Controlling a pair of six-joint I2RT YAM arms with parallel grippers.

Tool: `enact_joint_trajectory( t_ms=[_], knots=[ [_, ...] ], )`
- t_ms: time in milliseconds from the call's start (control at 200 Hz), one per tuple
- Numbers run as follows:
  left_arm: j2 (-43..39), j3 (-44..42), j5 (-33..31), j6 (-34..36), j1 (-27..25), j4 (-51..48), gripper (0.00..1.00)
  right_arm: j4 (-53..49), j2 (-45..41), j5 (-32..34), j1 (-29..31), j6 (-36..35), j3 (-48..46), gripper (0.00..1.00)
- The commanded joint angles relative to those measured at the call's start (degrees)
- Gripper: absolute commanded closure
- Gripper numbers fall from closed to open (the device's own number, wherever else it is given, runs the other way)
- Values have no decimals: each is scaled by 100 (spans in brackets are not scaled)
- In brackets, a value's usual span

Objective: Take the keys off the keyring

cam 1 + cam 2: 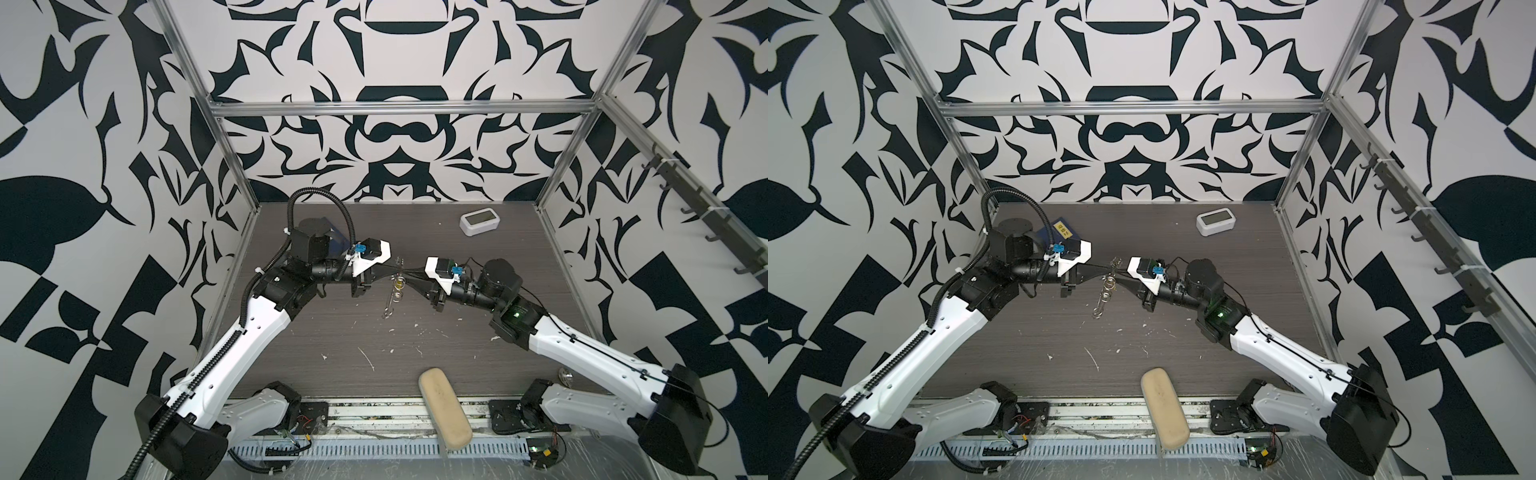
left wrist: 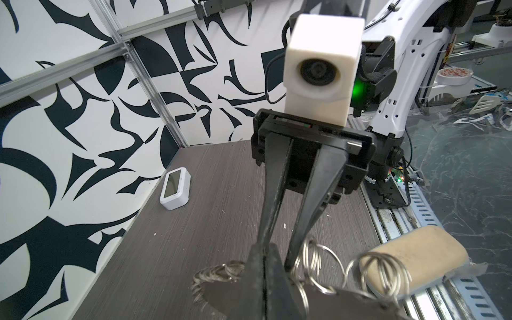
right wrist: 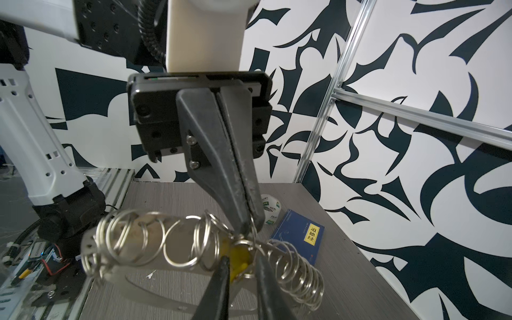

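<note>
The keyring [image 1: 396, 296] is held up over the middle of the desk [image 1: 436, 345], where the two claws meet. Its long axis runs from the far side toward the near edge, slanting slightly left, with the loose end of rings nearest the front. I cannot tell whether that end touches the desk. The left claw [image 3: 247, 225] is pressed together, pinching a thin silver ring at the heart of the cluster. The right claw [image 3: 241, 261] comes in from the opposite side, its fingers [image 3: 221, 279] narrowly apart, one on each side of the brass-yellow key [image 1: 400, 285]. Whether they actually bear on it cannot be told. In the right wrist view, coils of rings spread to either side of that key
</note>
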Motion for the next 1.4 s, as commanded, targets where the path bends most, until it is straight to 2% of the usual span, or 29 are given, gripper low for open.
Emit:
enact_joint_trajectory(
  t_ms=[0, 320, 500, 670, 840, 1070, 1205, 1395],
  knots=[
    [-45, -11, 373, -46, 22, 410, 100, 150, -65, -195, -14, 115, 304, 79],
    [39, -78, 536, 241, 22, 369, 100, 23, -39, -367, -109, 71, 482, 80],
    [-5, -262, 575, 226, 20, 709, 100, -127, 46, -525, -118, 45, 628, 80],
    [35, -250, 685, 240, 22, 771, 100, -631, 213, -902, -117, -148, 925, 85],
    [30, -232, 739, 217, 18, 742, 100, -808, 262, -1036, -125, -262, 1052, 100],
    [16, -294, 705, 332, 22, 639, 100, -954, 259, -1076, -133, -315, 1198, 100],
    [-10, -296, 541, 424, 23, 569, 100, -617, 169, -958, -200, -157, 1010, 100],
    [15, -278, 482, 435, 49, 535, 86, -165, 138, -879, -226, 55, 831, 100]
  ],
)
